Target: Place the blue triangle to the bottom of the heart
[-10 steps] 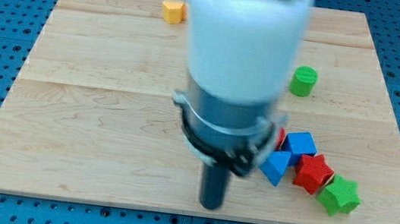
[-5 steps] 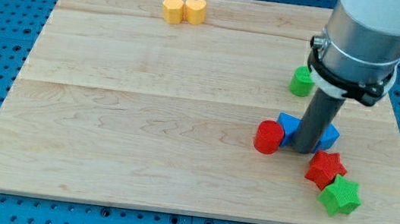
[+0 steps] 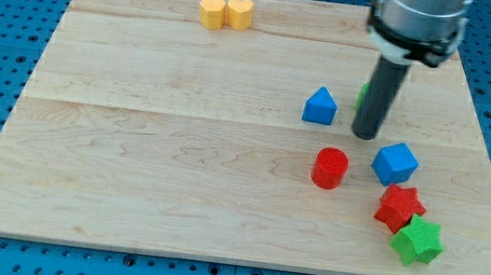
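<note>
The blue triangle (image 3: 321, 106) lies right of the board's middle. The yellow heart (image 3: 239, 12) sits near the view's top, touching a yellow hexagon (image 3: 211, 10) on its left. My tip (image 3: 365, 134) rests on the board just to the right of the blue triangle, a small gap between them. The rod hides most of a green cylinder (image 3: 362, 97) behind it.
A red cylinder (image 3: 329, 168) and a blue cube (image 3: 395, 163) lie below my tip. A red star (image 3: 397, 208) and a green star (image 3: 419, 241) sit near the board's lower right corner. The wooden board (image 3: 132, 142) ends at a blue pegboard.
My tip moved up the view. The blue triangle slid up and left, away from the red cylinder and blue cube. The arm body has drawn off to the upper right.
</note>
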`<state>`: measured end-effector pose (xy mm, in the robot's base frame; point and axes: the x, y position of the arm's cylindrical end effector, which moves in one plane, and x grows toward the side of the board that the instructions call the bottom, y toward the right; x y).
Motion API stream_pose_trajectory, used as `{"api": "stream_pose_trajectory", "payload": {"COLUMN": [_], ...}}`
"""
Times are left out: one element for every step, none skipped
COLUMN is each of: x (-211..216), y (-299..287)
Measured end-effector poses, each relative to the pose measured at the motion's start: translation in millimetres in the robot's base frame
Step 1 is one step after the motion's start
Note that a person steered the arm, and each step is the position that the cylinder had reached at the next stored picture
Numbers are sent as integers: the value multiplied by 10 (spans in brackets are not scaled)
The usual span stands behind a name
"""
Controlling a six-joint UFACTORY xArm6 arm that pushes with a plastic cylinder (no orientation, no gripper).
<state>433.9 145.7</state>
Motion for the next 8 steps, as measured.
{"api": "stream_pose_trajectory", "payload": {"x": [-178, -248, -338, -348, -897, -1096, -930, -560], "y": [-934, -1639, -1378, -811, -867, -1309, -993, -1020]}}
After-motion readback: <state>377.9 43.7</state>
